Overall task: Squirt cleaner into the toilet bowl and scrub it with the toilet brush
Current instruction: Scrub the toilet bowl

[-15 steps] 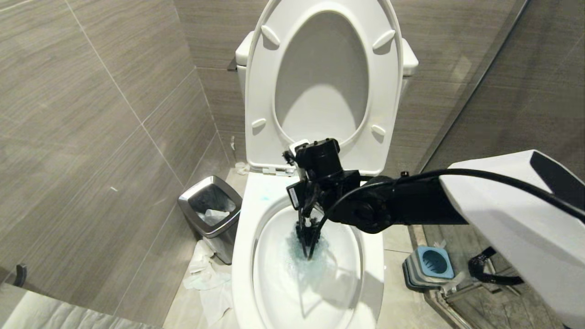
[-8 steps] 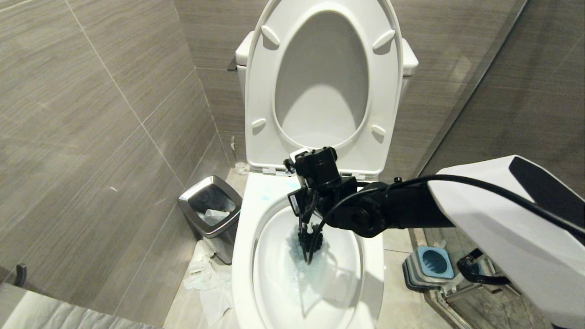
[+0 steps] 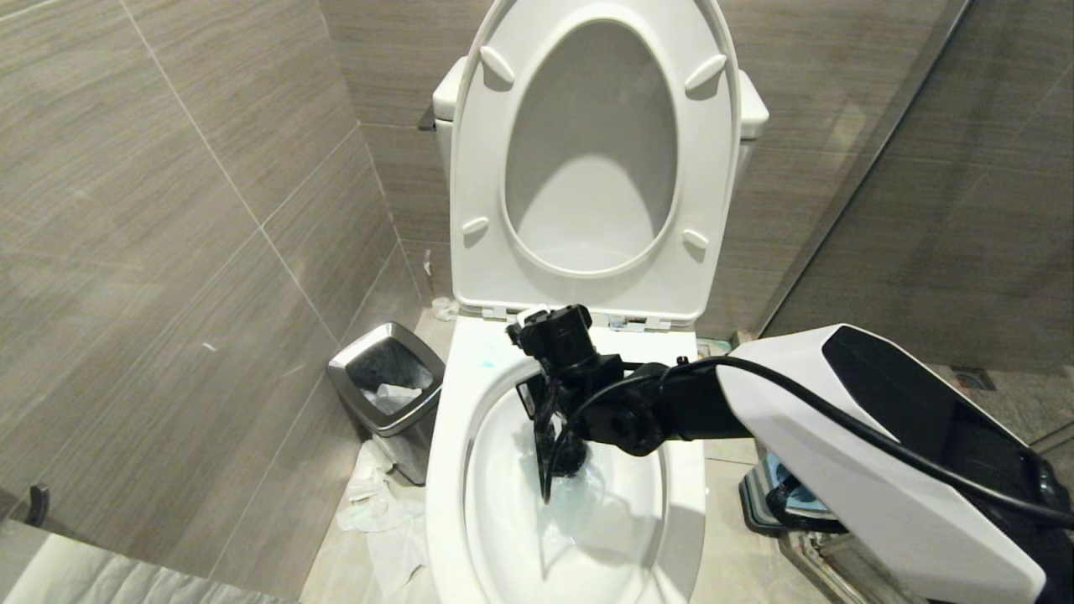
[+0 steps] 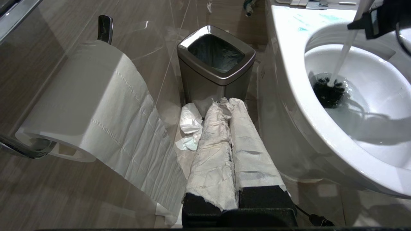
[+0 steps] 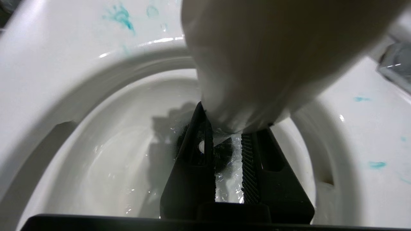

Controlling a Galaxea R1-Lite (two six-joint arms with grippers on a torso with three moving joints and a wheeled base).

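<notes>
The white toilet bowl (image 3: 445, 470) stands open with seat and lid up (image 3: 470, 168). My right gripper (image 3: 550, 419) reaches down into it, shut on the toilet brush's pale handle (image 4: 345, 53). The dark bristle head (image 3: 572, 457) sits in the water at the basin's bottom (image 4: 327, 93). In the right wrist view the handle's rounded white tip (image 5: 273, 57) looms over the right gripper (image 5: 229, 134). Turquoise cleaner smears mark the rim (image 5: 120, 16). My left gripper (image 4: 229, 102), its fingers wrapped in paper, hangs shut and parked beside the bowl's left flank.
A small steel-rimmed bin (image 3: 386, 386) stands left of the toilet, with crumpled paper (image 3: 377, 512) on the floor by it. A toilet paper roll (image 4: 86, 106) hangs at the left wall. The blue-and-grey brush holder (image 3: 768, 503) sits on the floor right, half hidden by my arm.
My right arm has sunk and drawn toward me, carrying the brush lower in the bowl; the bristle head has shifted slightly left. The arm now covers most of the holder.
</notes>
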